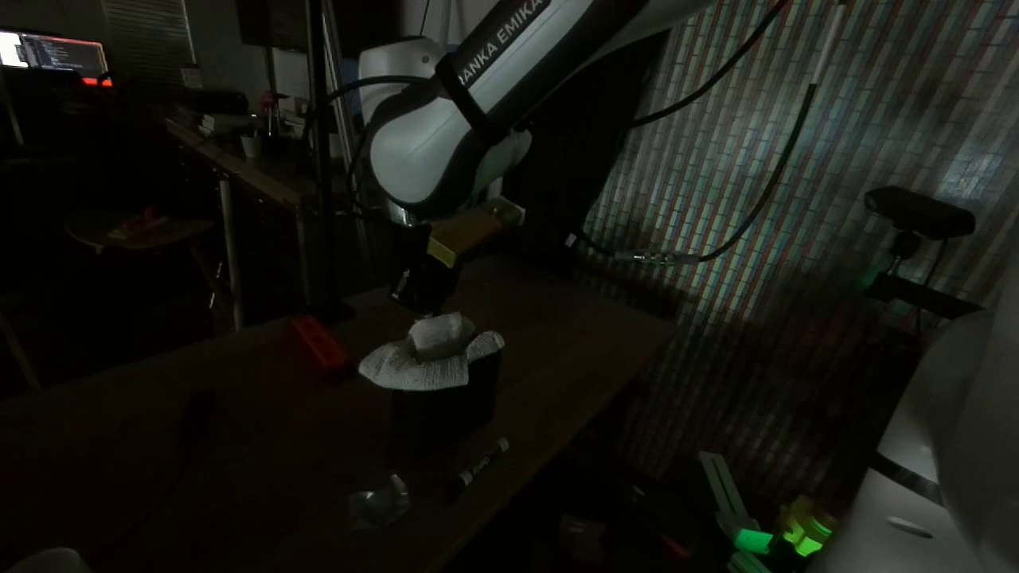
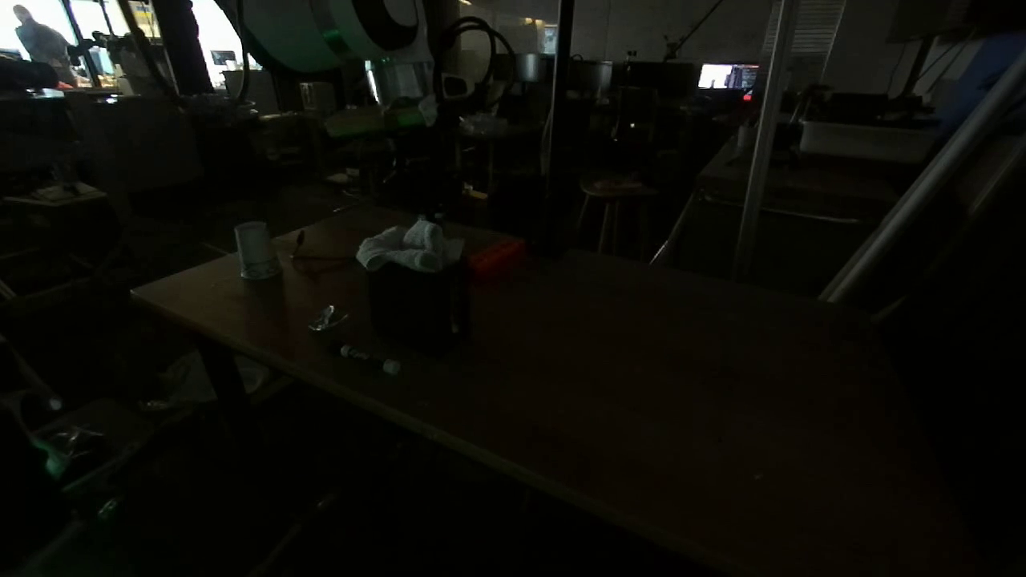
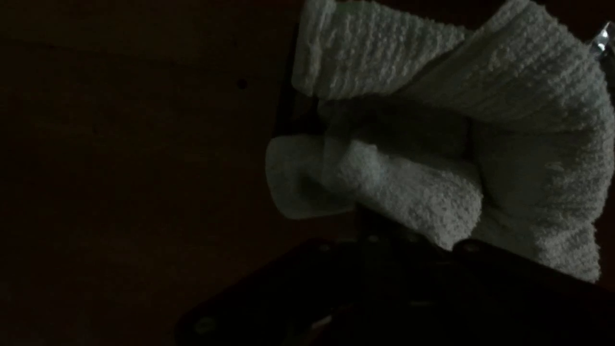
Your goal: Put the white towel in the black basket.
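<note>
Super dark room, honestly. The brown table [image 2: 641, 385] barely shows up, with a bit of light catching its edge. In the background there's a lit monitor [image 1: 60, 57], a stool [image 2: 616, 190] and a long bench [image 1: 239, 165], and in an exterior view a wall [image 1: 716, 239] of shiny coloured strips runs beside the table

Tabletop stuff: a dark marker [image 2: 369, 358] with pale ends lies between the black basket [image 2: 409, 308] and the table edge, a crinkly clear wrapper [image 1: 380, 503] is near it, a pale cup [image 2: 256, 250] stands well apart, and a red block [image 2: 498, 258] is partly blocked by the basket in an exterior view

The white towel [image 1: 422, 374] sits bunched on top of the basket — dipping into the mouth, thick folds lapping over the rim and covering most of the opening. The arm [image 1: 430, 147] reaches in from above and the gripper [image 3: 394, 233] is right by the towel, jaws clenched together — whether they pinch any cloth is too dark to tell
</note>
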You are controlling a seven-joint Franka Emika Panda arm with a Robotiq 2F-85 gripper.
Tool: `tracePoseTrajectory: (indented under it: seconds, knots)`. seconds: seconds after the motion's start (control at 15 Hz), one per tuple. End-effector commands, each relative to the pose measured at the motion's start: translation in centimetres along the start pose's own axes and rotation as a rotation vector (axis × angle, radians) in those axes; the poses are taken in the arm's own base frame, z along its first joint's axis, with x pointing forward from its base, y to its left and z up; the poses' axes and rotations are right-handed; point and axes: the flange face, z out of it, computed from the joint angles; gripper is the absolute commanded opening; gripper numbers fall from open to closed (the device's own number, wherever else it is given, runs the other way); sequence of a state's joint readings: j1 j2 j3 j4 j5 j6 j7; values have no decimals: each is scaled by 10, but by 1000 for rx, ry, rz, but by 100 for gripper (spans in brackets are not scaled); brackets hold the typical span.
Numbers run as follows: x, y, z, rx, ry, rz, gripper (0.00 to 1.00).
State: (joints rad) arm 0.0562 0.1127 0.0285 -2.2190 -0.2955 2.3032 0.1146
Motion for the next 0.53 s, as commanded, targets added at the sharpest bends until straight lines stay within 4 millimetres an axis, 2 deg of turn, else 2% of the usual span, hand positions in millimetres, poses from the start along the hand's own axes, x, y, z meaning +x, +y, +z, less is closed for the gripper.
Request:
tracePoseTrajectory:
  seconds: [0.0, 0.47]
  knots:
    - [-22, 7, 3, 6, -13, 39, 0]
    - [-35, -7, 24, 34, -62, 44, 0]
